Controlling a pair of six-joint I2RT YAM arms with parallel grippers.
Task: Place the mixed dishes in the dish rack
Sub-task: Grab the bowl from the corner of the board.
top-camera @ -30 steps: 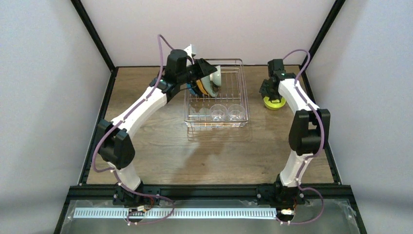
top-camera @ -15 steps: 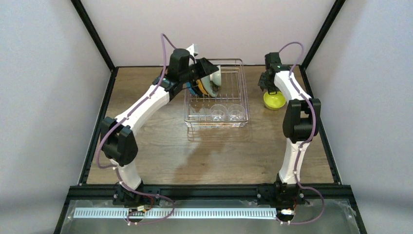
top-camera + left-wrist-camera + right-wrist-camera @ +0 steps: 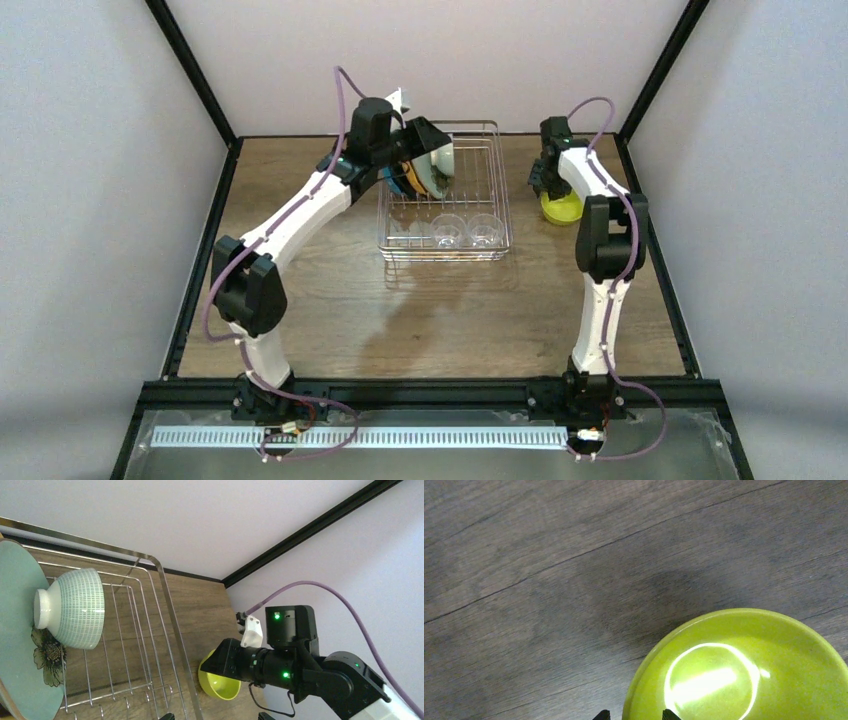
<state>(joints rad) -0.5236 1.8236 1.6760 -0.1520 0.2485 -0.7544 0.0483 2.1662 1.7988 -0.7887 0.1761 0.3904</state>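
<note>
- Yellow-green bowl (image 3: pixel 744 680) on worktop (image 3: pixel 549 580); R fingers (image 3: pixel 603 716) part-open, straddling its rim, not clamped.
- L fingers (image 3: pixel 167 716) wide open, empty, at dish rack (image 3: pixel 164 595) far-left corner.

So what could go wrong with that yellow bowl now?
The right gripper, open, straddles only the thin rim of the yellow bowl; a pinch there might slip or tip it. The rack stands right beside it, so a lifted bowl could bump the wire side. The left gripper hangs over the rack, so the arms might crowd.
</note>
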